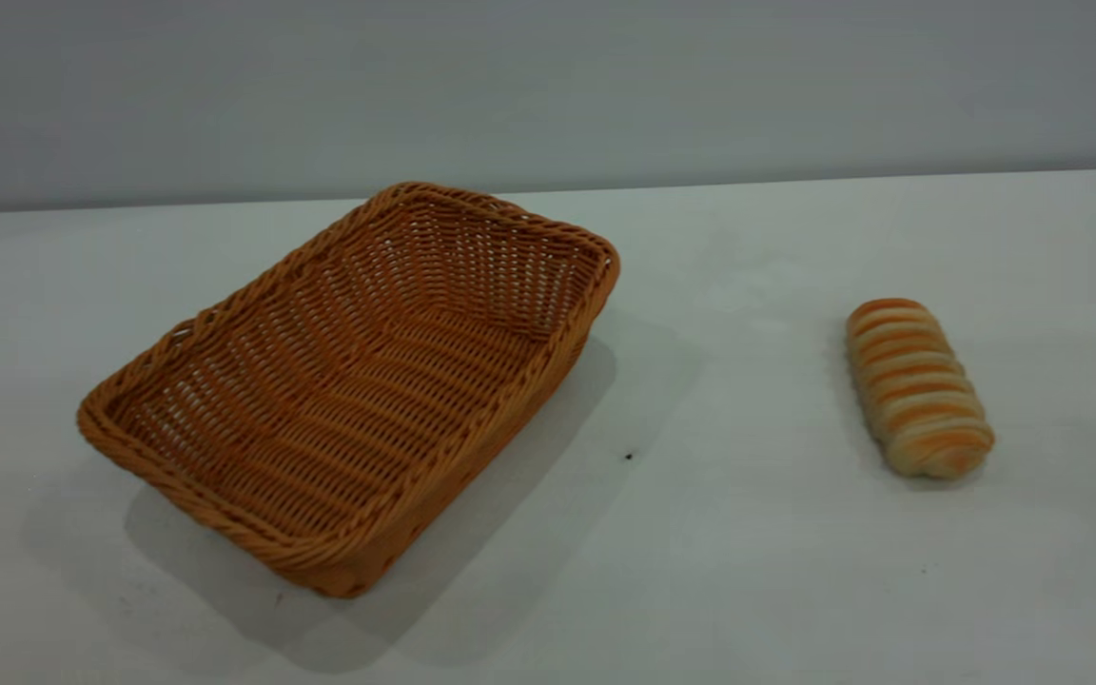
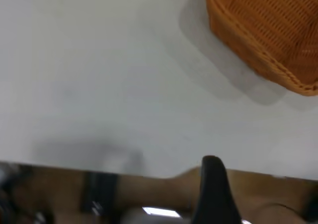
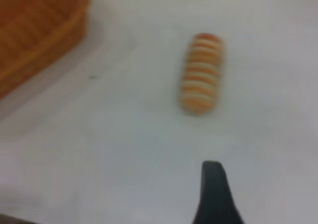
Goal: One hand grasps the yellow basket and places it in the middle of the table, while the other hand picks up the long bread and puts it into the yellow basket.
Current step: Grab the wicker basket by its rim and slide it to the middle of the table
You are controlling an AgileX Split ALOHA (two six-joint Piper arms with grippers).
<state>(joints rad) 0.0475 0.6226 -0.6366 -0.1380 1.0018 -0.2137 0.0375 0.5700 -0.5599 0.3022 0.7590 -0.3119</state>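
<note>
The small striped cream-and-orange oblong bread roll [image 1: 919, 387] lies flat, its long axis running front to back and canted slightly. It sits well right of the large orange-tan woven wicker basket [image 1: 358, 381], which is set diagonally, on the plain white tabletop [image 1: 748, 552] (grey wall behind). Only one black fingertip of each gripper shows, left [image 2: 213, 184] and right [image 3: 214, 194]; their finger spacing cannot be judged.

Only one matte black, pointed, smooth finger [image 2: 212, 189] of the left gripper is seen; an identical black tapered finger [image 3: 214, 196] belongs to the right gripper.
</note>
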